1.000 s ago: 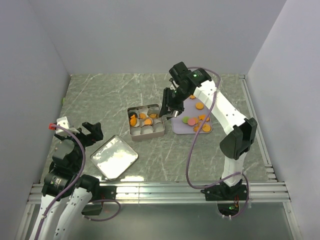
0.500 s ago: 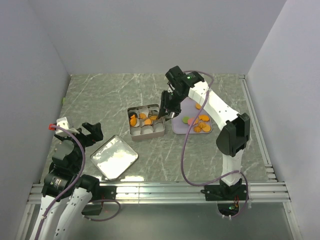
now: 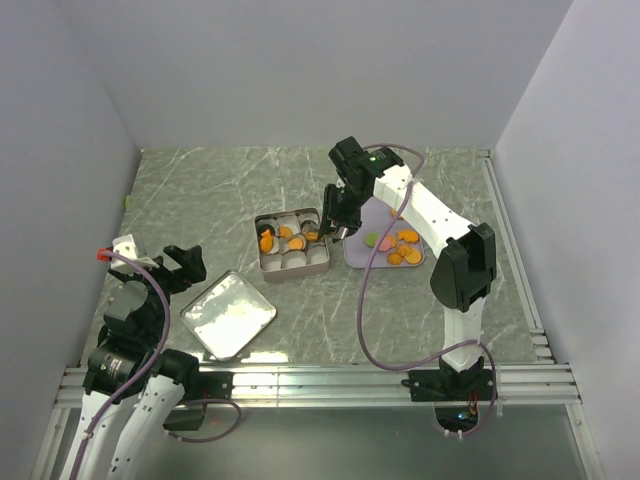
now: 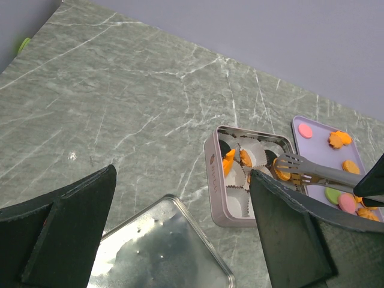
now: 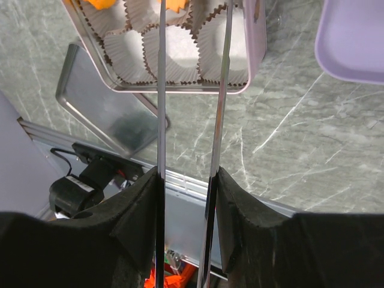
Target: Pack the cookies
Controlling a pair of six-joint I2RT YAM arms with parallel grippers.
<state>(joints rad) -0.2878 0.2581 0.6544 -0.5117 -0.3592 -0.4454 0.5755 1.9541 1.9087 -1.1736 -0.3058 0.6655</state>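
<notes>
1. Two arms, two poses. The right arm (image 3: 430, 215) stretches out over the bench (image 3: 200, 200) with its elbow high and its wrist tipped down at the tin (image 3: 292, 268).
2. The right end effector (image 5: 187, 204) is clamped on metal tongs (image 4: 312, 173). Their tips hang over the tin's far-right cups, and I cannot tell whether they pinch anything.
3. The left arm (image 3: 135, 320) sits folded low at the near left. The left end effector (image 4: 183, 198) is spread wide and empty, near the lid (image 3: 228, 315).
4. The cookies (image 3: 400, 245) — mostly orange — lie partly in the tin and partly on the lavender tray (image 4: 318, 144) just beside it.
</notes>
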